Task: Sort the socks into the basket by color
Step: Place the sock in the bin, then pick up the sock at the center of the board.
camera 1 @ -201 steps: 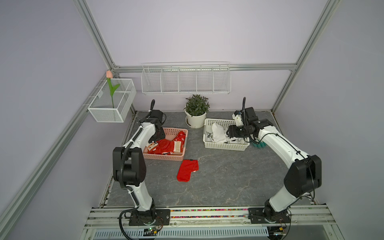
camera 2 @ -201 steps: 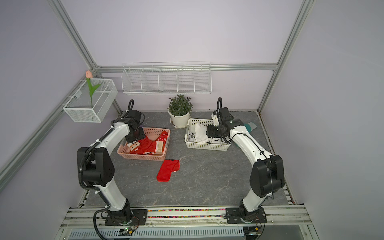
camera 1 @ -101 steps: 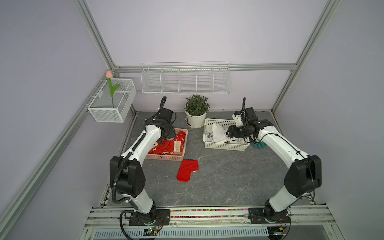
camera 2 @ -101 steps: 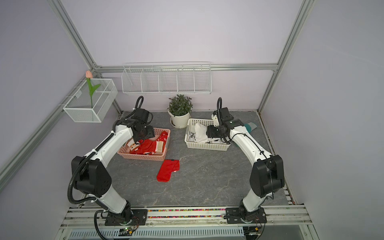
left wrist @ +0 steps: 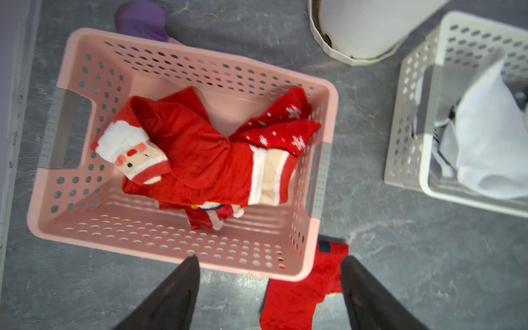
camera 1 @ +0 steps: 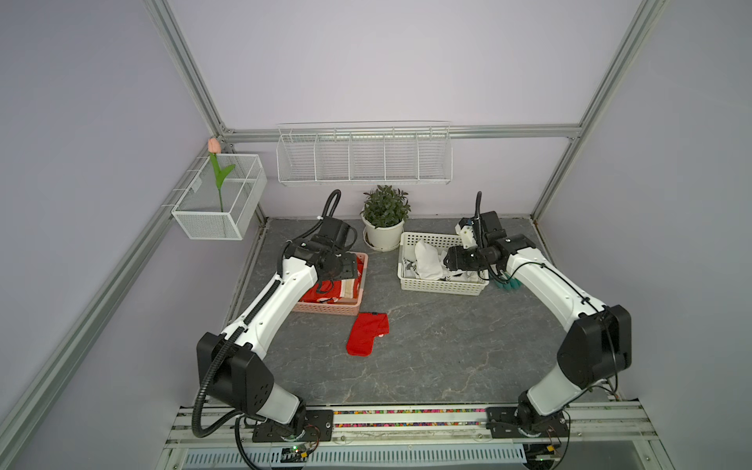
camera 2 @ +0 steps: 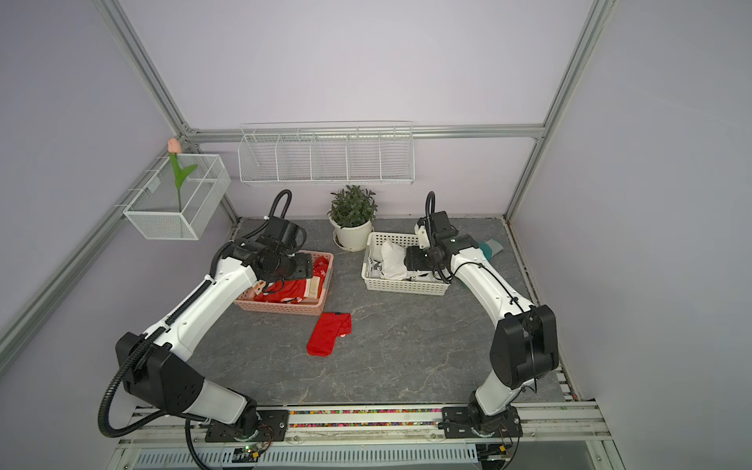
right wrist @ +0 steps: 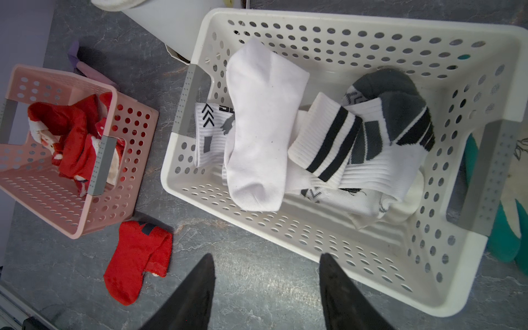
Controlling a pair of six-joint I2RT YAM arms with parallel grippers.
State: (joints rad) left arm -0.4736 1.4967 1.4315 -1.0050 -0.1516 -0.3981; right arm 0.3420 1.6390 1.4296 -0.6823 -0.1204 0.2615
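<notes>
top views / left pincer (camera 1: 350, 266): hovers over the pink basket (camera 1: 330, 312); can't read the jaws from up here.
top views / red socks (camera 1: 325, 291): heaped inside the pink basket, seen in both top views.
top views / loose red sock (camera 2: 328, 334): flat on the tabletop (camera 2: 407, 354), just in front of the pink basket and outside it.
top views / right pincer (camera 1: 447, 260): over the white basket (camera 1: 441, 288), close beside the white socks (camera 1: 427, 260) piled in it.
top views / teal glove (camera 1: 506, 285): on the tabletop just beside the white basket's end, outside it.
top views / potted plant (camera 1: 384, 219): at the back wall, between the two baskets.
left wrist / left pincer (left wrist: 268, 257): released, spread wide, nothing between the tips.
left wrist / red socks (left wrist: 194, 154): Santa-face and snowflake patterns, all inside the pink basket (left wrist: 171, 248); loose red sock (left wrist: 297, 300) lies just outside its corner.
right wrist / right pincer (right wrist: 267, 254): released, tips apart, empty.
right wrist / white socks (right wrist: 260, 128): one plain, the others with black stripes and grey toes, all inside the white basket (right wrist: 314, 243).
right wrist / loose red sock (right wrist: 137, 263): on bare tabletop near the pink basket's corner, in neither basket.
</notes>
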